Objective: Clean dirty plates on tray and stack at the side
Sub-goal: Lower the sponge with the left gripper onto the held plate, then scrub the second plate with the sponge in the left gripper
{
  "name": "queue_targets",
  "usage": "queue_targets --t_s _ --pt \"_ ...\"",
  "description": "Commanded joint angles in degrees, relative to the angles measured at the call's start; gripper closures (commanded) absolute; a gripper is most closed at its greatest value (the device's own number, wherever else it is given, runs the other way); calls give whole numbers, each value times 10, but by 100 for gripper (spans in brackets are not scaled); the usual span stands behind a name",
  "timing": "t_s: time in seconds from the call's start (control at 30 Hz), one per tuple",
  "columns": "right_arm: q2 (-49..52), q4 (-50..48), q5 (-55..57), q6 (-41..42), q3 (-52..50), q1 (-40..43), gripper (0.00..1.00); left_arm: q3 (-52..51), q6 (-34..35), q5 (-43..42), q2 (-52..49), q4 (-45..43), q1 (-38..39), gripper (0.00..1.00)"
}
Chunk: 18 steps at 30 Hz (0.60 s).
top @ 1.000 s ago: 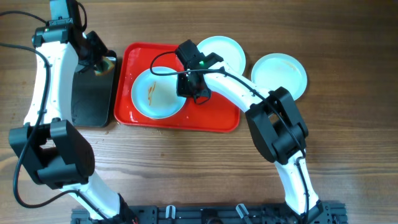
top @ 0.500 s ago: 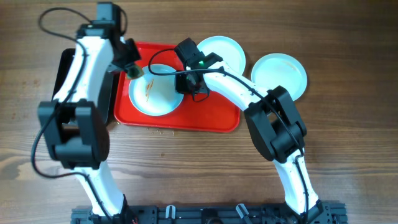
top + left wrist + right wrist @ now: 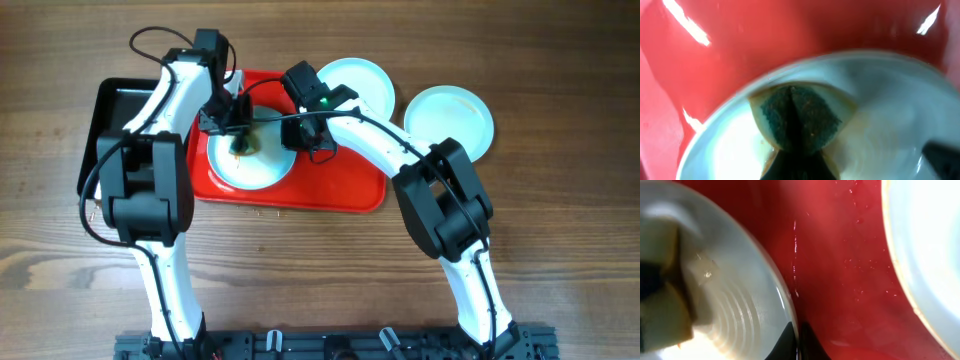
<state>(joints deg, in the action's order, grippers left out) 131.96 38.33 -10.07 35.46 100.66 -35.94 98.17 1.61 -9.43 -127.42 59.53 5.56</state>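
One white plate (image 3: 228, 165) lies on the left half of the red tray (image 3: 340, 180). My left gripper (image 3: 238, 130) is shut on a green and yellow sponge (image 3: 795, 117) and presses it onto the middle of this plate (image 3: 885, 115). My right gripper (image 3: 797, 342) is shut on the plate's right rim, one finger above it and one below. In the right wrist view the sponge (image 3: 670, 285) shows as a pale block on the plate (image 3: 740, 300). A second plate (image 3: 358, 85) overlaps the tray's back right corner. A third plate (image 3: 450, 118) lies on the table to the right.
A black tray (image 3: 115, 125) lies on the wooden table just left of the red tray. The red tray's right half (image 3: 840, 270) is bare and glossy, and the second plate's edge (image 3: 930, 245) shows past it.
My left arm has swung right from the black tray to the plate, carrying the sponge onto its centre. The right gripper has stayed on the plate's rim.
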Motion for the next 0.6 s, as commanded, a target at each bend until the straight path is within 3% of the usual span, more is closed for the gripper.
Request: queue_targets --t_s 0.0,0.2,0.4,0.57 --pt "22 -3 0 -6 10 2 96 -7 -62 -15 -21 68 2 96" --pt "22 -3 0 -6 10 2 96 -7 -105 -37 -22 88 2 96" --pt "22 -4 0 -8 10 2 96 -42 -102 -61 -31 -89 3 96" --pt "22 -6 0 -8 10 2 96 -111 31 78 -31 -180 3 96"
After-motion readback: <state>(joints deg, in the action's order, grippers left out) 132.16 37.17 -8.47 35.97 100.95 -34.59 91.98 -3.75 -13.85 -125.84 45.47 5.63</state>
